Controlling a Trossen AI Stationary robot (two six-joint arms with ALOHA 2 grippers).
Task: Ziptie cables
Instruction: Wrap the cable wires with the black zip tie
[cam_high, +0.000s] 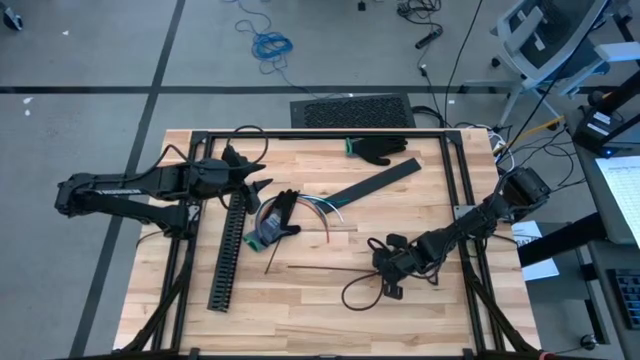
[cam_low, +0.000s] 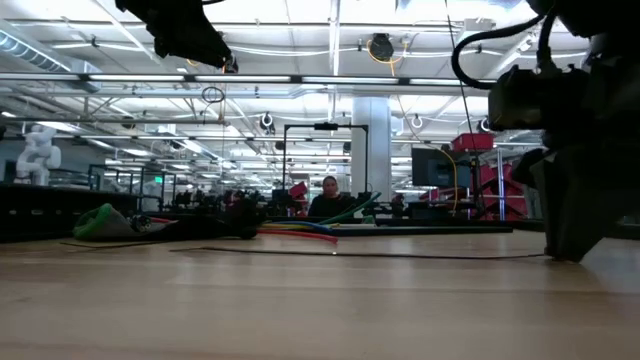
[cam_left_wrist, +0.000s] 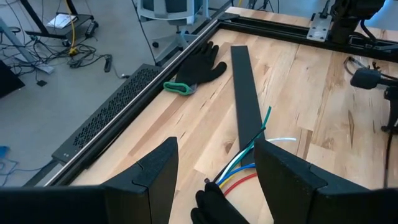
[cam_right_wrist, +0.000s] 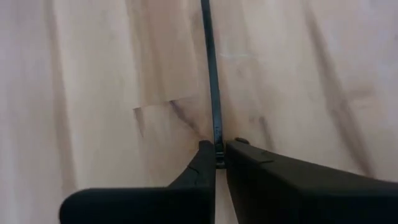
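The cables (cam_high: 322, 208), thin white, blue, red and green wires, lie on the wooden table with one end under a black glove (cam_high: 278, 216); they also show between my left fingers in the left wrist view (cam_left_wrist: 247, 167) and far off in the low view (cam_low: 305, 231). My left gripper (cam_high: 258, 190) hovers open above the table just left of them (cam_left_wrist: 214, 168). My right gripper (cam_high: 388, 266) is down at the table's near right, shut on a thin dark ziptie (cam_high: 325, 268). My right gripper pinches the ziptie's right end (cam_right_wrist: 215, 134) between its two fingertips (cam_right_wrist: 202, 155). The fingers come from above, slanting down, and the strip runs straight on away from them. Its length stretches low over the table toward the left (cam_low: 350, 253).
A long black slotted channel (cam_high: 230, 248) lies near the left arm. A flat black strip (cam_high: 375, 183) lies slantwise mid-table. A second black glove with a green cuff (cam_high: 378, 148) rests at the far edge. A dark cable loop (cam_high: 360, 290) lies by my right gripper.
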